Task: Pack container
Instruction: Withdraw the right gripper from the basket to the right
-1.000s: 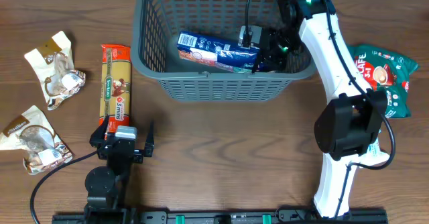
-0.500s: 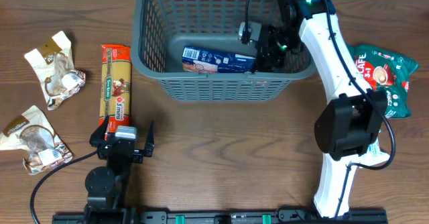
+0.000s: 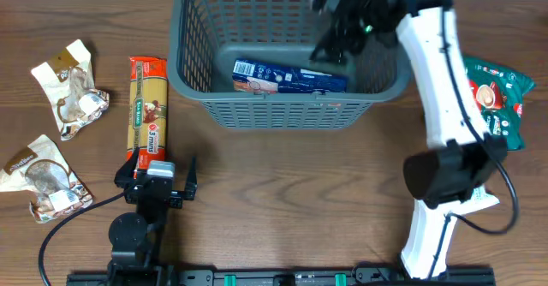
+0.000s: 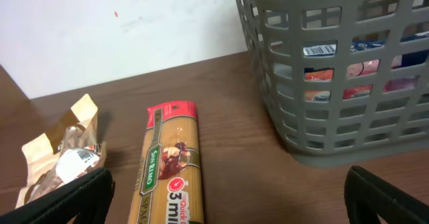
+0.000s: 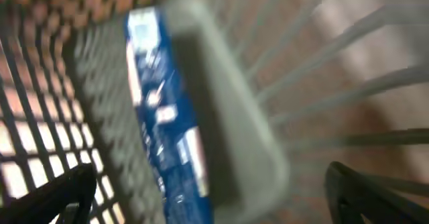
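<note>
1. One container (image 3: 195,98), the dark grey lattice basket, stands at the far middle of the wooden table (image 3: 282,200). A blue packet (image 3: 291,78) lies flat on its floor, lengthwise along the near wall.
2. Over the right half of the container hangs the right gripper (image 3: 338,19), blurred in the overhead view. It is above the blue packet and apart from it. In the right wrist view its two dark fingers (image 5: 50,200) stand wide apart with nothing between them, and the packet lies on the basket floor below.
3. Left of the container, near its left wall but not touching it, lies a long pasta packet (image 3: 147,115), its length running from near to far.
4. The left gripper (image 3: 163,173) sits at the near end of the pasta packet, well apart from the container. Its jaws are spread wide and empty.
5. Further left lie two crumpled tan snack packets (image 3: 70,87), one behind the other.
6. Right of the container, beyond the white right arm, lies a green coffee packet (image 3: 495,98).
</note>
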Controlling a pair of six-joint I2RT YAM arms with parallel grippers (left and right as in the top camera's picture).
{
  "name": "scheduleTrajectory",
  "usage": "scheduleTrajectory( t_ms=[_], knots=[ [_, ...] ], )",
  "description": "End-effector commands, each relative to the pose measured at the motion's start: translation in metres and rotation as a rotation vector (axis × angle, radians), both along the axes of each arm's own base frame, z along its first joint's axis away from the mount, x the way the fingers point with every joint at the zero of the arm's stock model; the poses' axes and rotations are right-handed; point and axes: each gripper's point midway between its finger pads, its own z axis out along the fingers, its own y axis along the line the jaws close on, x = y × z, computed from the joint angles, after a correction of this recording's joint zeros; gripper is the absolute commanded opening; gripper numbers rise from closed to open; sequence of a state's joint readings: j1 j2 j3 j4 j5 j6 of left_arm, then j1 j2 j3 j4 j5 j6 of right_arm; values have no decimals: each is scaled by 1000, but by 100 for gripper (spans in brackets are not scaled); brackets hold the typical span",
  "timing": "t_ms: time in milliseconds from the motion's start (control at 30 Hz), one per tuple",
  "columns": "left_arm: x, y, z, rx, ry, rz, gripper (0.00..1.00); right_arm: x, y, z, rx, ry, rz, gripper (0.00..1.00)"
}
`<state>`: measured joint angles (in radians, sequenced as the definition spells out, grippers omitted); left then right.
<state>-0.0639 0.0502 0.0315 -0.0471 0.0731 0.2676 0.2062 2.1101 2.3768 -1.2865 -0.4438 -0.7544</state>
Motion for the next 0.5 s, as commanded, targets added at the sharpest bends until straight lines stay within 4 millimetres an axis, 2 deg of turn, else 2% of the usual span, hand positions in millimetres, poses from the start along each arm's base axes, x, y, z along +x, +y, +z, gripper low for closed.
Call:
scheduleTrajectory(
  t_ms=[0,100,167,233,333,467],
  knots=[
    [-1,-3,-15,12,34,-20,99,-9,-18,110,103,-198,-210,95],
    [-1,-3,-15,12,34,-20,99,-9,-57,161,112,-323,-460,98],
    [-1,-3,-15,12,34,-20,99,-12,-88,181,94,-378,-625,99],
    [-1,-3,-15,12,34,-20,99,-20,-128,191,73,-405,-835,99],
    [-1,-3,-15,12,34,-20,99,-35,-181,186,57,-366,-1109,99],
    [-1,-3,-15,12,34,-20,99,-61,-234,154,45,-207,-1346,99]
  ],
)
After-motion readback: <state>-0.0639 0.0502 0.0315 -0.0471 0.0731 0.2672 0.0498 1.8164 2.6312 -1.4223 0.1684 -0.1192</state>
